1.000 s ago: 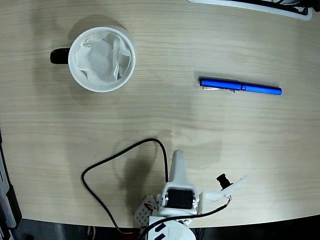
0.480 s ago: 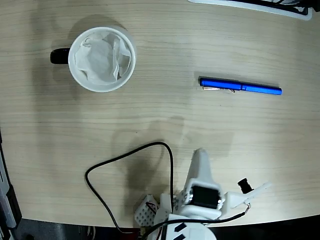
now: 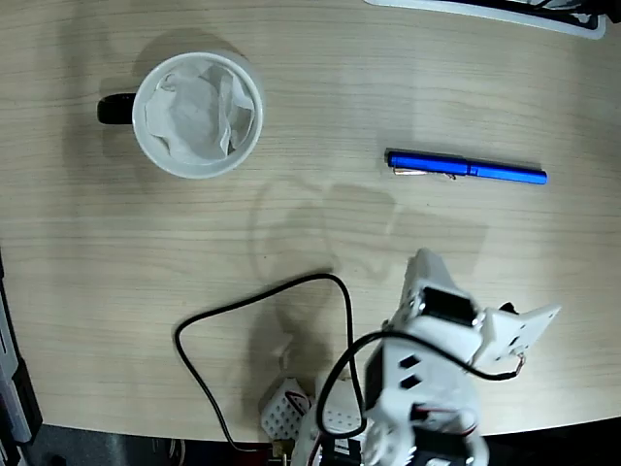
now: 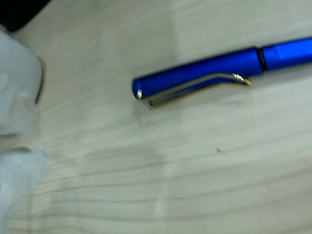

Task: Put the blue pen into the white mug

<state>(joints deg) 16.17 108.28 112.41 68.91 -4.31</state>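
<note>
The blue pen [image 3: 466, 167] lies flat on the wooden table at the right in the fixed view, its silver clip toward its left end. It fills the upper part of the wrist view as the blue pen [image 4: 204, 78], clip facing the camera. The white mug [image 3: 197, 114], black handle to the left and crumpled paper inside, stands at the upper left, far from the pen. My white gripper [image 3: 424, 264] points up the picture from the bottom edge, short of the pen and a little left of its middle. A blurred white finger [image 4: 17, 107] shows at the wrist view's left edge; the jaws' gap is not visible.
A black cable [image 3: 243, 306] loops over the table left of the arm, down to a small white board [image 3: 286, 408]. A white-edged object [image 3: 505, 12] lies along the top right edge. A dark strip [image 3: 10, 388] borders the table's lower left.
The arm has swung right and reached farther up the table toward the pen. Its cable loop shifted right with it. Pen and mug have not moved.
</note>
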